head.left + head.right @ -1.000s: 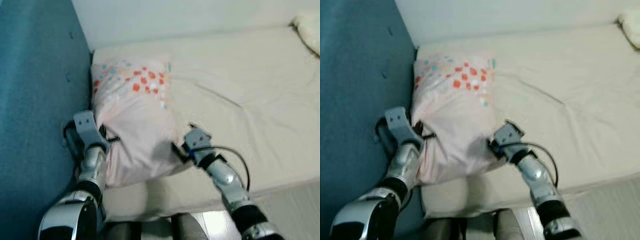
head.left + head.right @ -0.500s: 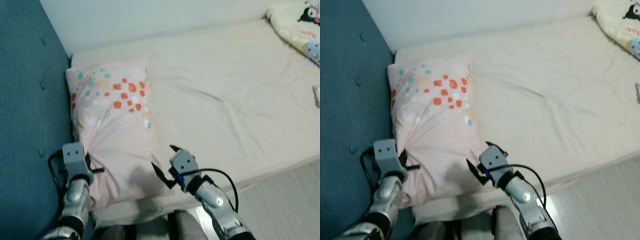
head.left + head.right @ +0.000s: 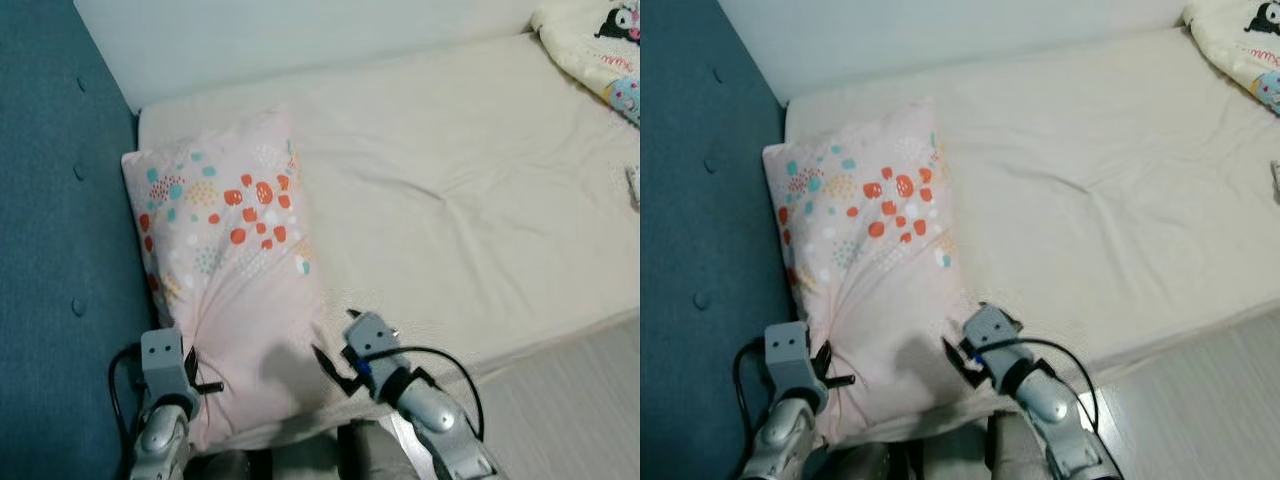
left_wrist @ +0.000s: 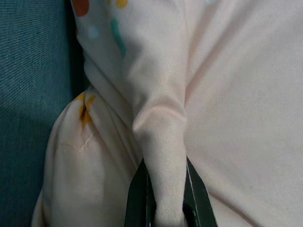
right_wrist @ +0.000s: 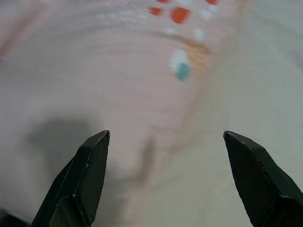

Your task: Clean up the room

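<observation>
I'm looking down at a cream mattress (image 3: 470, 190) that runs along a pale wall (image 3: 290, 35); a teal upholstered headboard (image 3: 55, 230) with button tufts stands on my left. A pink pillow (image 3: 235, 290), printed with red, teal and yellow dots, lies at the head end, its side just against the headboard. My left gripper (image 3: 200, 378) is low at the pillow's near left corner, its black fingers touching the fabric, which puckers toward them; my right gripper (image 3: 333, 366) sits at the pillow's near right edge with its fingers spread apart. A patterned blanket (image 3: 590, 50) lies at the far right corner; pale flooring (image 3: 570, 400) shows beside the mattress.
</observation>
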Available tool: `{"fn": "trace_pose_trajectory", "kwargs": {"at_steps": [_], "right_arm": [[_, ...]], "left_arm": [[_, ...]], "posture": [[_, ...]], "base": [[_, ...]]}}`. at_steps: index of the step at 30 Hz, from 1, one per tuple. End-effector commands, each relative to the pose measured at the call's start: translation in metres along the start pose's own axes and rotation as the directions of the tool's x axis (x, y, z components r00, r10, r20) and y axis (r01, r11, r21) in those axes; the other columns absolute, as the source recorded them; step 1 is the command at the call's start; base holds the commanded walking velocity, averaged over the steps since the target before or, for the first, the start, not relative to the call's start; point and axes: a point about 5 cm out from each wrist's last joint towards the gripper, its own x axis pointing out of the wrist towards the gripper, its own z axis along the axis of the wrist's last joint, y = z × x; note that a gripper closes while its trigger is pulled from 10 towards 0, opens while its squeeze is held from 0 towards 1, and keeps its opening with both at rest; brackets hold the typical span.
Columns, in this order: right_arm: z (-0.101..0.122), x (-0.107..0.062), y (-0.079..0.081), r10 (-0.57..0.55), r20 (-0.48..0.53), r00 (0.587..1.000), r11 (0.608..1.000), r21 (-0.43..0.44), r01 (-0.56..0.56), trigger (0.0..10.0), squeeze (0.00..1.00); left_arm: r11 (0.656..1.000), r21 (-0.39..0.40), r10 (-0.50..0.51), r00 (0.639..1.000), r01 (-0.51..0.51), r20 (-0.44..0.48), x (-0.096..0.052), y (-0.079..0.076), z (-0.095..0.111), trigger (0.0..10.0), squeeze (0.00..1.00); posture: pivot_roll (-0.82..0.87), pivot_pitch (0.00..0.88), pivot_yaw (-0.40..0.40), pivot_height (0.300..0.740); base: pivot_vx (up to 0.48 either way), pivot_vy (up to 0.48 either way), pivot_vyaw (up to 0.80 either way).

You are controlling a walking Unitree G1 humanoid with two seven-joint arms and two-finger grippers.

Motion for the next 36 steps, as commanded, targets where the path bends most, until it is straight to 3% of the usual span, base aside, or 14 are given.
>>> {"fn": "trace_pose_trajectory", "kwargs": {"at_steps": [1,8,11,12,14,15,20,28,36], "right_arm": [[-0.007,-0.004,0.001,-0.008,-0.036,0.999,1.0,0.007,0.009,10.0,0.0],[-0.003,-0.003,-0.004,-0.032,-0.041,0.999,0.999,0.002,0.032,10.0,0.0],[-0.004,-0.002,-0.008,-0.052,-0.05,0.997,0.999,-0.009,0.051,10.0,0.0],[-0.004,-0.002,-0.009,-0.061,-0.051,0.997,0.998,-0.011,0.06,10.0,0.0],[-0.003,-0.001,-0.01,-0.067,-0.051,0.996,0.998,-0.012,0.066,10.0,0.0],[-0.003,0.0,-0.011,-0.074,-0.052,0.996,0.997,-0.014,0.074,10.0,0.0],[-0.002,0.003,-0.015,-0.086,-0.052,0.995,0.996,-0.017,0.085,10.0,0.0],[0.001,0.009,-0.027,-0.114,-0.046,0.992,0.993,-0.037,0.112,10.0,0.0],[0.004,0.014,-0.035,-0.141,-0.038,0.989,0.989,-0.045,0.139,10.0,0.0]], "left_arm": [[0.997,-0.031,0.064,0.973,-0.073,-0.22,-0.028,0.014,-0.047,10.0,0.0],[0.992,-0.126,-0.001,0.976,-0.027,-0.219,-0.021,-0.013,-0.036,10.0,0.0],[0.98,-0.196,-0.091,0.964,0.042,-0.251,-0.022,-0.041,-0.032,10.0,0.0],[0.976,-0.205,-0.127,0.957,0.073,-0.26,-0.023,-0.048,-0.031,10.0,0.72],[0.974,-0.208,-0.148,0.952,0.093,-0.269,-0.024,-0.052,-0.031,10.0,0.72],[0.972,-0.214,-0.154,0.946,0.093,-0.285,-0.025,-0.054,-0.032,10.0,1.0],[0.973,-0.215,-0.149,0.934,0.081,-0.325,-0.022,-0.053,-0.033,10.0,1.0],[0.98,-0.166,-0.164,0.923,0.111,-0.347,-0.017,-0.041,-0.012,10.0,1.0],[0.971,-0.07,-0.238,0.94,0.228,-0.242,-0.012,-0.044,0.017,10.0,1.0]], "posture": [[-0.08,0.447,0.058,0.74],[-0.07,0.439,0.059,0.74],[-0.07,0.428,0.06,0.74],[-0.07,0.426,0.059,0.74],[-0.07,0.426,0.059,0.74],[-0.07,0.417,0.058,0.74],[-0.07,0.394,0.053,0.74],[-0.07,0.34,0.049,0.74],[-0.07,0.294,0.042,0.74]], "base": [[0.0,0.0,0.0],[0.0,0.0,0.0],[0.0,0.0,0.0],[0.0,0.0,0.0],[0.0,0.0,0.0],[0.0,0.0,0.0],[0.0,0.0,0.0],[0.0,0.0,0.0],[0.0,0.0,0.0]]}}
